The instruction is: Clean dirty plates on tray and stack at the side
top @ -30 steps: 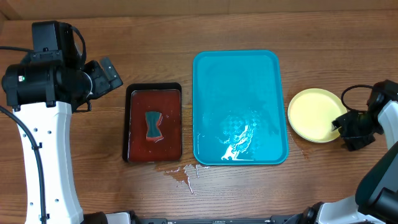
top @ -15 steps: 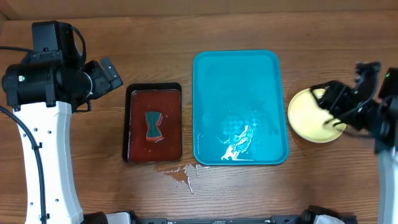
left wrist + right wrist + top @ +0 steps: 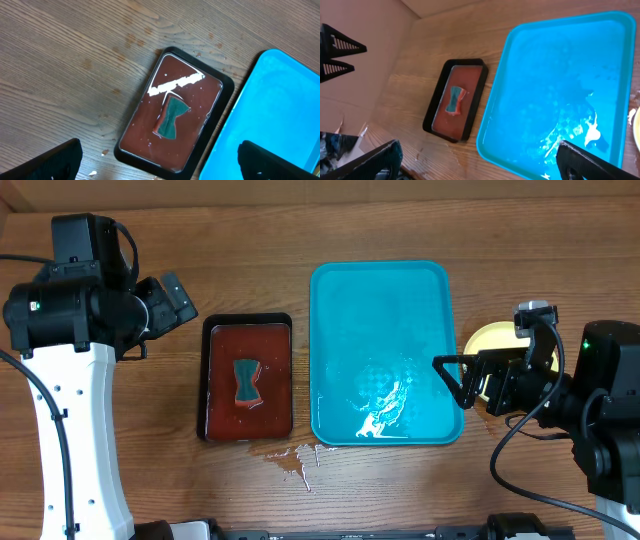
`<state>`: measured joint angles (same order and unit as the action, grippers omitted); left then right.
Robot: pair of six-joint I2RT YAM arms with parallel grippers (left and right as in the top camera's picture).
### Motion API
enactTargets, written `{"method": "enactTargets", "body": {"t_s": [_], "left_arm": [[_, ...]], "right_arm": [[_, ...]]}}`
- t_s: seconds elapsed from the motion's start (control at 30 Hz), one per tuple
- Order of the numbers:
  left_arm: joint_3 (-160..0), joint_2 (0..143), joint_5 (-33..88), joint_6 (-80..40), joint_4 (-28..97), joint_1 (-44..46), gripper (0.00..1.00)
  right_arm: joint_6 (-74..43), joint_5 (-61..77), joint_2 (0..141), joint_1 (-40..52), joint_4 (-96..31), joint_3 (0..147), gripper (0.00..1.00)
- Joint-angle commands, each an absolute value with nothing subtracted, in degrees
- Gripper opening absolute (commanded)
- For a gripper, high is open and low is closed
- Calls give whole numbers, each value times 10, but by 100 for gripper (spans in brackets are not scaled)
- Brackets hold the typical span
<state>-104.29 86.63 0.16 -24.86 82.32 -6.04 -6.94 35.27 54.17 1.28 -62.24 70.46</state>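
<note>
The turquoise tray (image 3: 380,290) lies mid-table with no plates on it, only a wet, foamy film near its front. It also shows in the right wrist view (image 3: 560,75) and the left wrist view (image 3: 280,100). A pale yellow-green plate (image 3: 482,340) sits on the table right of the tray, mostly hidden under my right arm; I cannot tell whether other plates lie under it. My right gripper (image 3: 452,385) (image 3: 480,162) is open and empty over the tray's right front edge. My left gripper (image 3: 180,300) (image 3: 160,167) is open and empty, held high at the left.
A black tray of dark red liquid (image 3: 215,380) holds a teal sponge (image 3: 247,380) left of the turquoise tray; it also shows in the left wrist view (image 3: 220,85). Spilled drops (image 3: 295,460) lie on the wood in front of it.
My right arm swung from the plate's right side to above it, and its open gripper now points left over the tray's edge. The left arm has not moved.
</note>
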Motion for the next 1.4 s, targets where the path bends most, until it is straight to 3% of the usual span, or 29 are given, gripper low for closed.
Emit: {"method": "enactTargets", "body": {"t_s": [0.0,0.37,0.6,0.87,1.13,1.37], "left_arm": [[-1049,870,-6,-240,823,-64,100],[-1049,870,-6,-240,823,-64,100],[-1049,870,-6,-240,823,-64,100],[-1049,870,-6,-240,823,-63,100],[-1049,870,-6,-240,823,-64,100],[-1049,870,-6,-240,823,-63,100]], "right_arm": [[-61,341,539,13,-615,710,100],[-59,173,407,19,-392,589,100],[-59,165,244,8,-296,425,100],[-59,165,93,-7,-274,278,100],[-60,166,0,-6,-218,155,100],[-60,165,2,-6,-117,78,100]]}}
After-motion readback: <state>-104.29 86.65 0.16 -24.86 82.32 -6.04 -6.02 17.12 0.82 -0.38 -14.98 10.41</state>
